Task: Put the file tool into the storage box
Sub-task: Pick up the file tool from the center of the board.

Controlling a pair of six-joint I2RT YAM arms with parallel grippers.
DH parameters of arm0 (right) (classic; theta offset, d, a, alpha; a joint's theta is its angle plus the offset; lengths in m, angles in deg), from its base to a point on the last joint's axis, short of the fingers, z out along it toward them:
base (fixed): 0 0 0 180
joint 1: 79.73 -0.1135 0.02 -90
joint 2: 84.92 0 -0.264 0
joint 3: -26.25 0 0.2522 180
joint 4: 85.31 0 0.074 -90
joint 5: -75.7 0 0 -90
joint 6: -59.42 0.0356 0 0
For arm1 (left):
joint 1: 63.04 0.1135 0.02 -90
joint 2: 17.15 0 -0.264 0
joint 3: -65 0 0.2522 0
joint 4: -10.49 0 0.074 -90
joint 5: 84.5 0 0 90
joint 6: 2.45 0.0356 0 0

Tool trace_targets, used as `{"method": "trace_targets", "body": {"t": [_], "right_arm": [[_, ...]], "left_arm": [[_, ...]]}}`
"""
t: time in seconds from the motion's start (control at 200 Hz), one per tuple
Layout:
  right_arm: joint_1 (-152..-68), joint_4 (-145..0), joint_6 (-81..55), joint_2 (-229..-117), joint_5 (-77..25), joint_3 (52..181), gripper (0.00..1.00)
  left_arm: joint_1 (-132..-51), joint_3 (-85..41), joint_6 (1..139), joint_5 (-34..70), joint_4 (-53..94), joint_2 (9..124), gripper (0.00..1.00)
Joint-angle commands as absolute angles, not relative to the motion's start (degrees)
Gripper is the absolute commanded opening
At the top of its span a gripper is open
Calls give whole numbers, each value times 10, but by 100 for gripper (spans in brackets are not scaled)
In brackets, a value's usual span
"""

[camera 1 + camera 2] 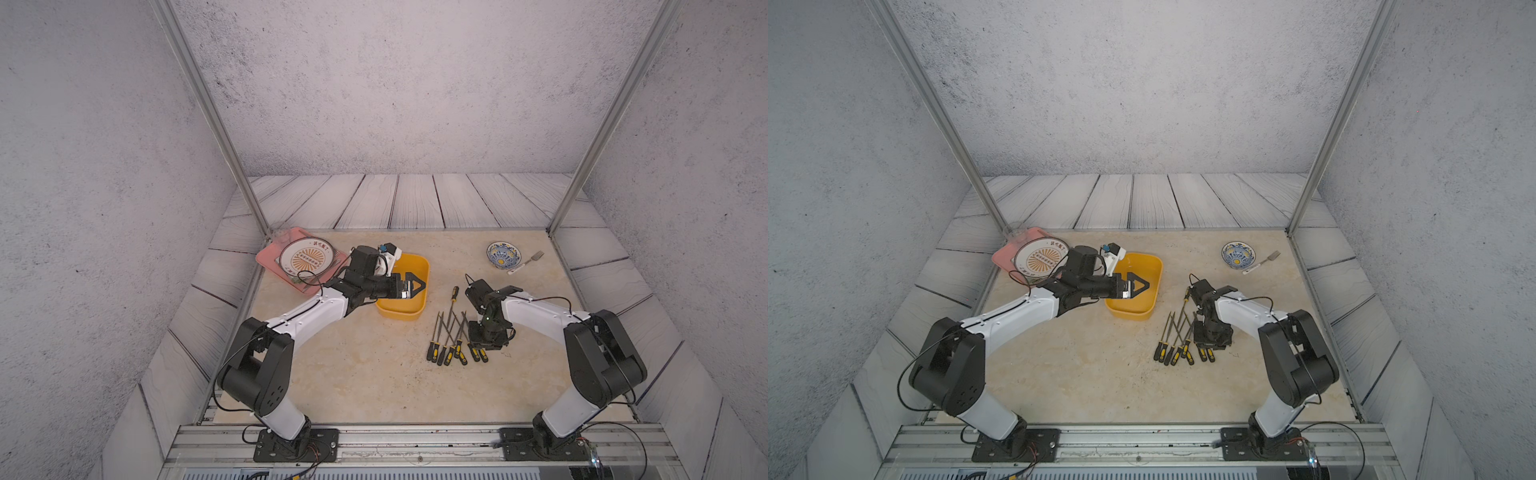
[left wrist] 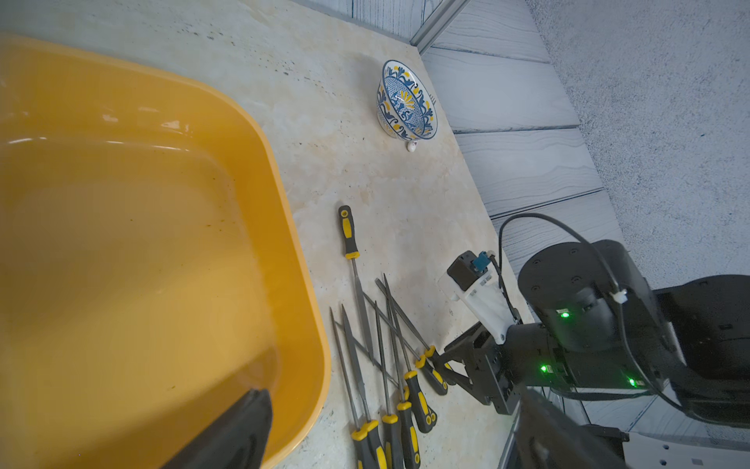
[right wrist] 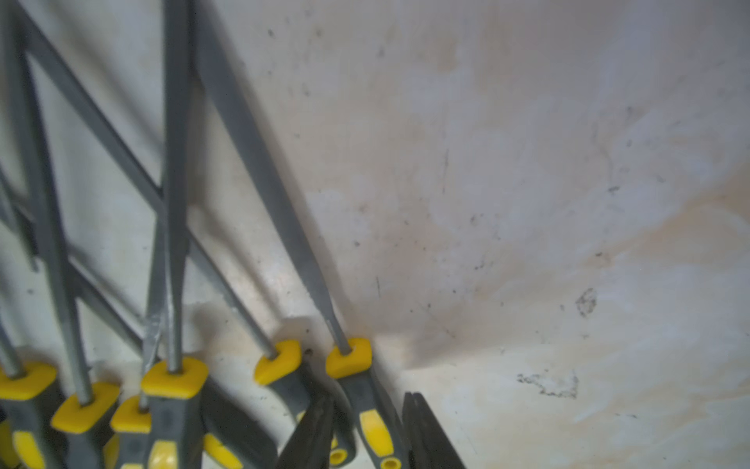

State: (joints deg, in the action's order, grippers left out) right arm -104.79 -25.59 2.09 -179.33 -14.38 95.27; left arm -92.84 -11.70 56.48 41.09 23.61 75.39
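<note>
The storage box [image 1: 420,262], a yellow low-walled tub, stands left of centre with nothing in it; it fills the left part of the left wrist view. My left gripper [image 1: 415,286] hovers open and empty over its near half. Several file tools [image 1: 451,340] with black-and-yellow handles lie fanned out right of the box, and one more [image 1: 454,297] lies apart behind them. My right gripper [image 3: 367,400] is down at the fan's right end, closing. Its fingers [image 3: 422,430] straddle the handle of the rightmost file tool [image 3: 375,426], with a narrow gap on one side.
A pink tray [image 1: 266,255] carrying a round plate sits at the back left, right behind my left wrist. A blue patterned bowl [image 1: 503,253] and a fork [image 1: 532,259] lie at the back right. Metal frame posts rise at both rear table corners.
</note>
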Motion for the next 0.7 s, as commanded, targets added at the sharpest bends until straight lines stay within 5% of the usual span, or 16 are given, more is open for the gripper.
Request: {"method": "trace_targets", "body": {"t": [0.0,0.185,0.35,0.691], "right_arm": [[-1048,-259,41,-1802,-144,934,34],[-1052,-267,52,-1802,-144,908,30],[-1053,-272,47,-1795,-139,917,0],[-1053,-402,60,-1686,-294,966,0]], "left_arm": [[-932,-109,566,418,223,749,99],[-932,-112,567,416,227,747,99],[-932,-115,567,418,228,753,98],[-943,-133,568,450,233,764,99]]}}
